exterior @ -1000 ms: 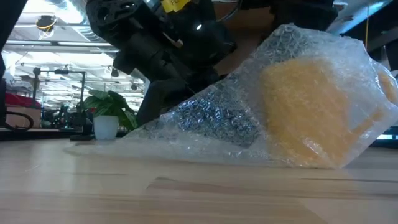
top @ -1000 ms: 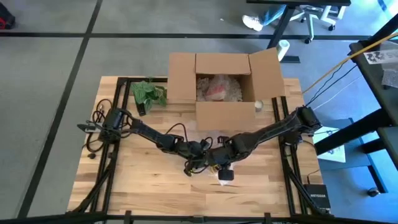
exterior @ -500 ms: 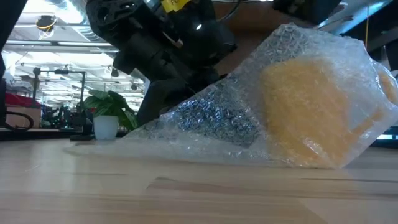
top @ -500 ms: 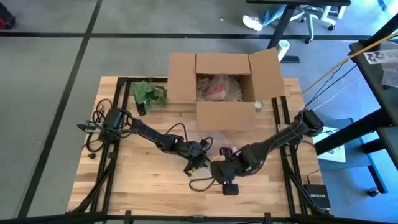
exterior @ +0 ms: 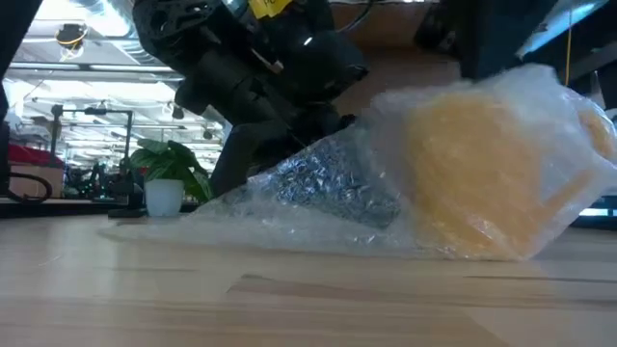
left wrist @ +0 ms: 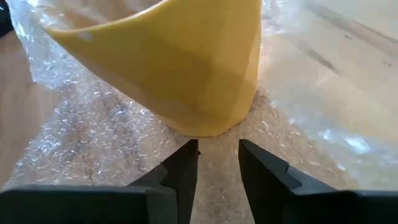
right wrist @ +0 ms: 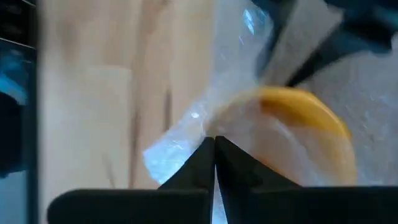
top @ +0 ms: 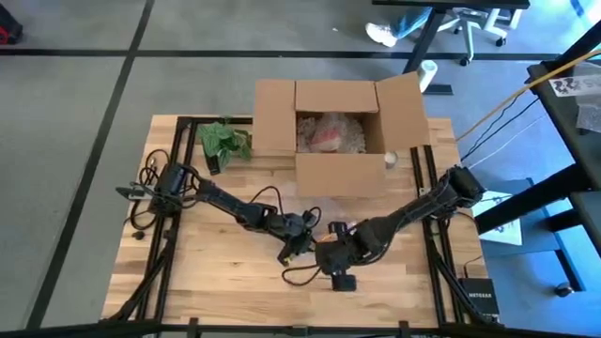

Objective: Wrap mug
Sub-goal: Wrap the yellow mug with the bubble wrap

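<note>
Both jaws matter here: my right gripper (right wrist: 214, 146) is pinched shut on a fold of the bubble wrap (exterior: 328, 188), and my left gripper (left wrist: 217, 155) stands parted a little, fingers resting on the wrap just short of the yellow mug (left wrist: 180, 62), grasping nothing. The mug stands upright on the sheet near the middle of the table's (top: 207, 272) front edge, partly covered. I judge the step in hand is drawing the wrap over the mug. To do it well I should pull the fold low and snug across the mug's body, keep my left fingers pressing the sheet flat so it cannot slide, and avoid pushing the mug toward the cardboard box (top: 340, 131).
</note>
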`<move>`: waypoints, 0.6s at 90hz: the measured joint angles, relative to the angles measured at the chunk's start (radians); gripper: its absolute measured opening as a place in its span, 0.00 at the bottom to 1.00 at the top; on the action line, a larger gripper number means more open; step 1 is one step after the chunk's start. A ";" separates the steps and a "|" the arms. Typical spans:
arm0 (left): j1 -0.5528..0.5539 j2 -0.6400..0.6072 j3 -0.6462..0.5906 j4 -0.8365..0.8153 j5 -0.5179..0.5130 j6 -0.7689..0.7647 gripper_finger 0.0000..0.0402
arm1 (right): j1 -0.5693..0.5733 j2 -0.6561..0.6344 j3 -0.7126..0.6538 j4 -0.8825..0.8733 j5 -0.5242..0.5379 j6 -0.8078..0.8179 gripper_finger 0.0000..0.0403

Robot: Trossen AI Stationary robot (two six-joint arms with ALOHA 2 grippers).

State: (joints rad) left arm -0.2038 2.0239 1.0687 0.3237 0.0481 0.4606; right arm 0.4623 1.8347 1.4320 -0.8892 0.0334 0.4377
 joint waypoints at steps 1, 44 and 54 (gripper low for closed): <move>0.000 0.000 0.000 0.000 0.000 0.000 0.25 | -0.001 0.000 -0.004 0.000 0.000 0.000 0.00; 0.000 0.000 0.000 0.002 0.009 0.001 0.25 | -0.082 -0.007 -0.192 0.280 -0.180 -0.061 0.00; 0.000 0.000 0.000 0.002 0.019 0.000 0.25 | -0.101 -0.007 -0.239 0.333 -0.209 -0.061 0.00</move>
State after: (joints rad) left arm -0.2039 2.0239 1.0687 0.3259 0.0666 0.4610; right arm 0.3609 1.8281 1.1930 -0.5559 -0.1760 0.3767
